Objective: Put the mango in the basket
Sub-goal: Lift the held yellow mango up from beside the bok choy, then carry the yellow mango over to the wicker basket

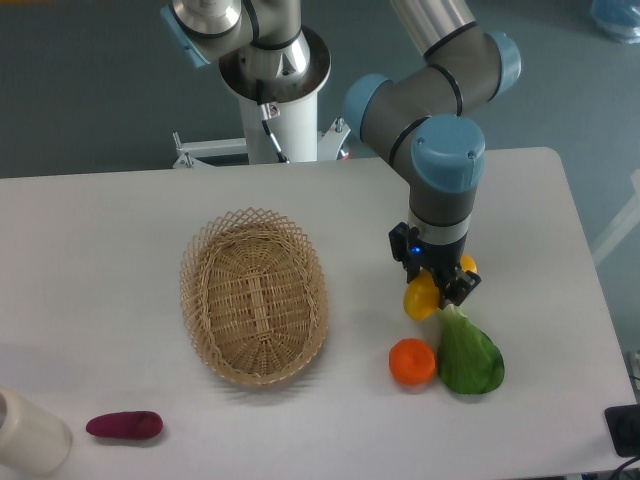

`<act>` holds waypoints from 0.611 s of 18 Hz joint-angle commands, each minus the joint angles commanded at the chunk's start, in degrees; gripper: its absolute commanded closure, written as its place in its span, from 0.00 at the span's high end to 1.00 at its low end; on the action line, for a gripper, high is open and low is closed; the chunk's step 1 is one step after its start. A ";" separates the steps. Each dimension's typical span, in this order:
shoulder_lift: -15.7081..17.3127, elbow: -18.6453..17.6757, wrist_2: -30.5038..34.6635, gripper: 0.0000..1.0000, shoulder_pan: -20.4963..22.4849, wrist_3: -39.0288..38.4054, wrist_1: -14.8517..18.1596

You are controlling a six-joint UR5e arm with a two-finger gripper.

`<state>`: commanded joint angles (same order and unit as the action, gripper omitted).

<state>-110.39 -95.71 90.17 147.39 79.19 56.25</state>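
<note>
We see the black two-finger gripper (440,287) clamped on the smooth yellow-orange mango (422,298), right of the oval woven straw basket (254,296). Just below sit a round orange fruit (412,362) and a glossy green vegetable (469,356).

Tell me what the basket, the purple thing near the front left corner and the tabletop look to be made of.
The basket: pale tan woven straw or wicker, matte; the weave and looped open rim show clearly. The purple thing: smooth, slightly glossy, evenly coloured skin, probably a plastic toy vegetable, though real produce cannot be ruled out. The tabletop: flat, uniform off-white, with a soft sheen, likely laminate or painted board.
</note>
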 joint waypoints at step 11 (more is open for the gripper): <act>-1.32 2.46 -0.26 0.60 -6.76 -8.61 -0.35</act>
<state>-111.71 -93.25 89.91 140.64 70.58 55.90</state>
